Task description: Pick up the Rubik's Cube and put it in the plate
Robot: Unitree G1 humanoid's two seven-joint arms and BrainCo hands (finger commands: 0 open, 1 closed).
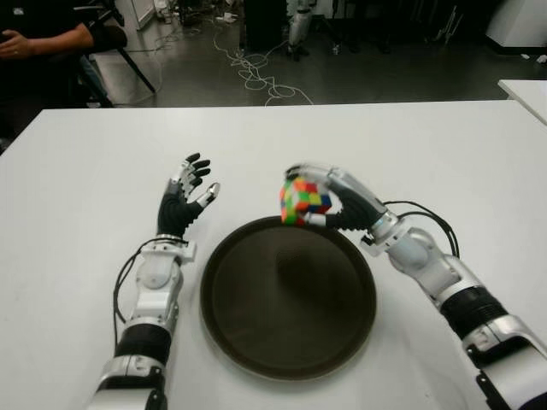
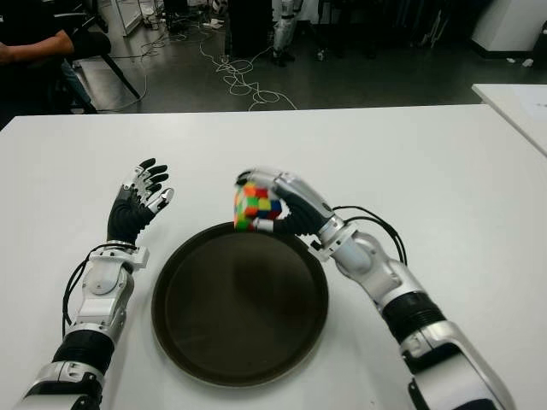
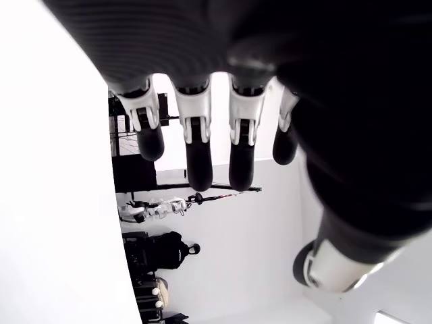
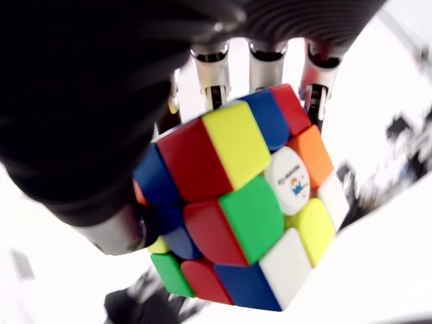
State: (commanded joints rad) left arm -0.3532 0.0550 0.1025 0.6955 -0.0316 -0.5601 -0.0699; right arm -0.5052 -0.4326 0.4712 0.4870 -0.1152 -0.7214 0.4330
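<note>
Your robot's right hand [image 1: 338,201] grips the Rubik's Cube [image 1: 303,200] above the far rim of the dark round plate [image 1: 256,342], which sits on the white table [image 1: 427,145] directly in front of the torso. The cube looks lifted clear of the table, hanging over or just beyond the plate's far edge rather than resting in it; the exact overlap cannot be read from either eye view. In the right wrist view the fingers [image 4: 263,64] reach across the cube's far side while the thumb presses from the near side, so the grasp closes on opposite faces with most of the coloured stickers left exposed. Expect a light, rigid object with smooth plastic faces: it should not deform under pressure, but it may slide in a loose pinch, and its layers can twist if you squeeze off-centre. Flat, opposed faces near the middle layer are the sound place to hold it, as the hand appears to do now. Your left hand [image 1: 184,201] shows just to the left of the plate, palm raised, fingers extended and spread, holding nothing. A person's arm [image 1: 47,38] is visible at the far left, well away from the work. The likely remaining step is to bring the cube over the plate's middle, lower it and release.
</note>
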